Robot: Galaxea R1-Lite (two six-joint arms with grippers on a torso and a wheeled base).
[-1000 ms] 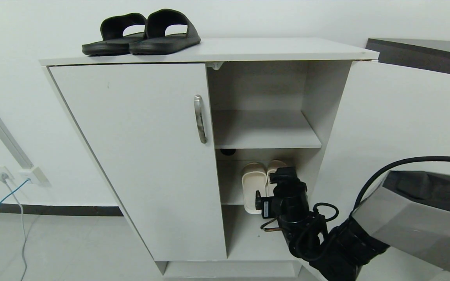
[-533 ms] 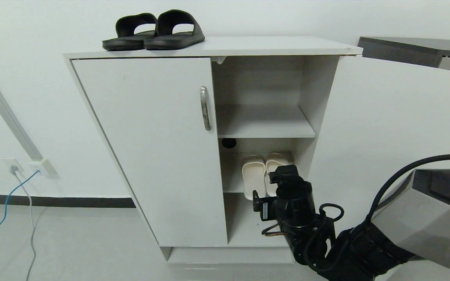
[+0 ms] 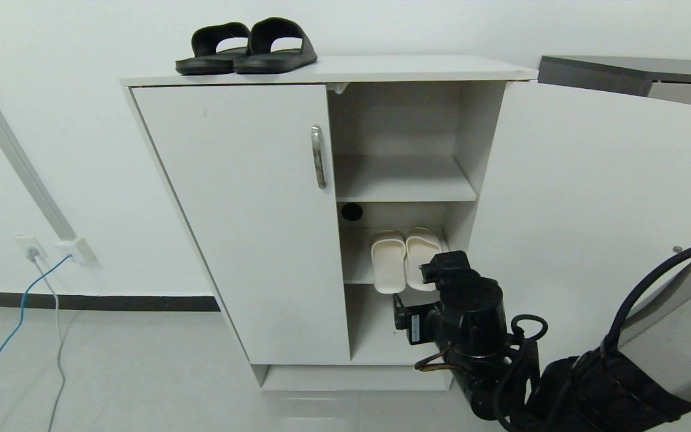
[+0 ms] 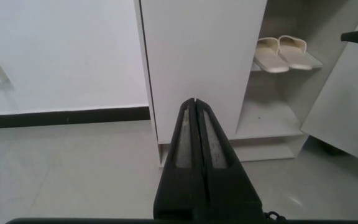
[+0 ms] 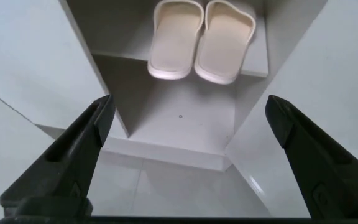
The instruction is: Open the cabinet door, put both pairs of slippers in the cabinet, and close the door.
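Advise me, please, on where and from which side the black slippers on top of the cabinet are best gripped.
Probably by the arched straps, pinching both where they meet, since the black slippers lie side by side and touching. Come from the front and above: they sit near the front edge of the cabinet top, with the wall close behind.

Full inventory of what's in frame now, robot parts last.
cabinet: 1, white, against wall; left door shut, right door open
black slippers: 1 pair, black, cabinet top, left end
cream slippers: 1 pair, cream, second shelf down, open side
handle: 1, silver, on shut door
sockets: 2, white, low on wall, left of cabinet
unit: 1, grey, behind open door
right gripper: 1, black, fingers open, before the lower shelves
left gripper: 1, black, fingers shut, low before the shut door
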